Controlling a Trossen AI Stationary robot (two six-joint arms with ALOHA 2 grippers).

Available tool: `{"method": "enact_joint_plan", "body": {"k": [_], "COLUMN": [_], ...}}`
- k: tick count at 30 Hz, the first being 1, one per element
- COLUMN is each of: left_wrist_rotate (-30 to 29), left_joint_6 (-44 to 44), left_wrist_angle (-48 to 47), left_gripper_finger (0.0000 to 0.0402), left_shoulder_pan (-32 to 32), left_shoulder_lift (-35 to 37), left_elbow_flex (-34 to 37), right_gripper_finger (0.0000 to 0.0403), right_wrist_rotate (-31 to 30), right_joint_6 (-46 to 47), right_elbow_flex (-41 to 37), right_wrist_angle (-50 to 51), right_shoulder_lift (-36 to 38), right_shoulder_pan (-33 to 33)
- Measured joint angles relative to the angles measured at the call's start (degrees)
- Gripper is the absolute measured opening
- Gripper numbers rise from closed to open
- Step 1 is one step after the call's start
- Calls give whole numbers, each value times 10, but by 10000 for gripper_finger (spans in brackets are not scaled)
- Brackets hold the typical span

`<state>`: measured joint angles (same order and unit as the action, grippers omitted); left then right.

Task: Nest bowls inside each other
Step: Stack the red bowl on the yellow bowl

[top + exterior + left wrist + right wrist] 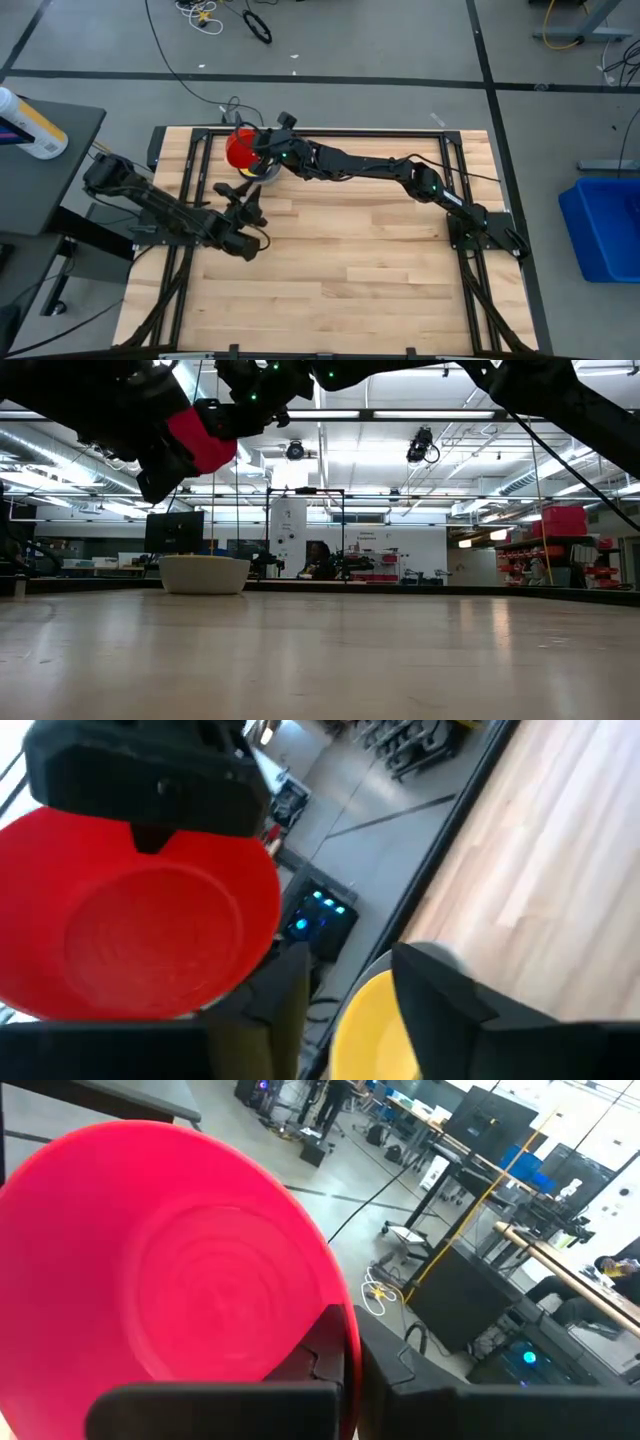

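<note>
My right claw (266,150) is clenched on the rim of the red bowl (240,148), holding it in the air over the far left part of the counter (380,270). The bowl is tipped, its hollow facing my wrist rather than upward. Below and just beside it a stack stands on the counter: a grey outer bowl (204,575) with the yellow bowl (375,1030) showing inside it. The blue bowls are not visible, and I judge them hidden within the stack. My left claw (243,197) hangs close to the stack, released, its fingers apart with the yellow rim showing through the gap; contact cannot be determined.

Risks noted:
- The red bowl is held by one edge only, so it could pivot or slip if I move sharply.
- If it is lowered while this tilted, its rim may catch the yellow rim and seat crooked or skid off.
- The stack is light and stands near the counter edge, so a hard descent could push it off.
- My two claws are close together, so crossing paths could knock the stack.
</note>
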<state>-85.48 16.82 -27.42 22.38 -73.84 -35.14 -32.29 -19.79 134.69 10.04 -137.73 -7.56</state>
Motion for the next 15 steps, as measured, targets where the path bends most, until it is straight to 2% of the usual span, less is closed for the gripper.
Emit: {"method": "enact_joint_plan", "body": {"k": [3,6,10,15], "left_wrist_rotate": [-3,-13,-45,-47], "left_joint_6": [-25,-47,-74,-146], "left_wrist_angle": [0,0,1,41], "left_gripper_finger": [184,196,193,181], "left_shoulder_pan": [-26,-37,-40,-37], "left_shoulder_lift": [0,0,0,0], "left_elbow_flex": [0,0,0,-1], "right_gripper_finger": [5,5,5,5], "right_wrist_rotate": [9,-14,-7,-4], "right_joint_6": [1,2,4,9], "right_elbow_flex": [0,0,0,0], "right_wrist_angle": [0,-3,4,4], "right_shoulder_lift": [0,0,0,0], "right_shoulder_pan": [7,11,8,7]}}
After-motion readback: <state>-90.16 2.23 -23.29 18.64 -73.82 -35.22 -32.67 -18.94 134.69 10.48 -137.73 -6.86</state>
